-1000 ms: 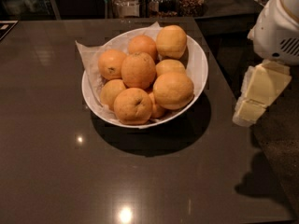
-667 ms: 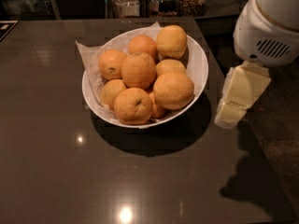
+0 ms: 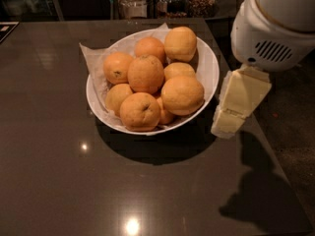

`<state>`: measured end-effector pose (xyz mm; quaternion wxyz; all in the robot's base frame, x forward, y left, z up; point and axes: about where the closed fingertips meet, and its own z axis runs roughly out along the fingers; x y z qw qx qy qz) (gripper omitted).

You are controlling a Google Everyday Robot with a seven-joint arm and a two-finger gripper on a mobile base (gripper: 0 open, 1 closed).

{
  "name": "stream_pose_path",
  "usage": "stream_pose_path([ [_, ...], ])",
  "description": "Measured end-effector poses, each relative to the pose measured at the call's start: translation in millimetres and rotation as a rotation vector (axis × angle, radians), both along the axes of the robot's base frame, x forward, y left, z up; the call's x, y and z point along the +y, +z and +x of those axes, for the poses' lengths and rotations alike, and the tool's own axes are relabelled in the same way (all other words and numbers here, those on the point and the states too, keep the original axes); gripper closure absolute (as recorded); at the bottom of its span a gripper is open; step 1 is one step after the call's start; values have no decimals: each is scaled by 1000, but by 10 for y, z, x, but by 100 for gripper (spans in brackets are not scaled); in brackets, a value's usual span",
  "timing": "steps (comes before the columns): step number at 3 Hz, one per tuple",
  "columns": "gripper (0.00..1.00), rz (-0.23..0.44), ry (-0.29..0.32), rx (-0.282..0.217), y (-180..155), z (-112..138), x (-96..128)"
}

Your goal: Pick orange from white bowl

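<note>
The white bowl (image 3: 208, 67), lined with crinkled white paper, sits on a dark table and holds several oranges. The orange (image 3: 182, 95), large, pale and smooth, lies at the front right of the pile. A deeper-orange fruit with a dark stem dimple (image 3: 145, 73) lies in the middle, and another large one (image 3: 180, 43) at the back right. My cream-coloured gripper (image 3: 230, 118) hangs from the white arm head (image 3: 275, 28) just right of the bowl's rim, well above the table, beside the bowl and not over the fruit.
The dark glossy table (image 3: 59, 181) carries the bowl. Its right edge runs close behind the gripper, with floor (image 3: 295, 132) beyond. Glass jars (image 3: 133, 1) stand along the back edge.
The arm and gripper have moved left and closer to the bowl's right rim. The oranges and bowl have not moved.
</note>
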<state>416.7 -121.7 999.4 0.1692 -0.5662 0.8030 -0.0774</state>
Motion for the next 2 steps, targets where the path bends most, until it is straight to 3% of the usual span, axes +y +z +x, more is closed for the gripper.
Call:
stream_pose_path([
  [1,2,21,44,11,39,59,183],
  [2,14,27,67,37,19,127,290],
])
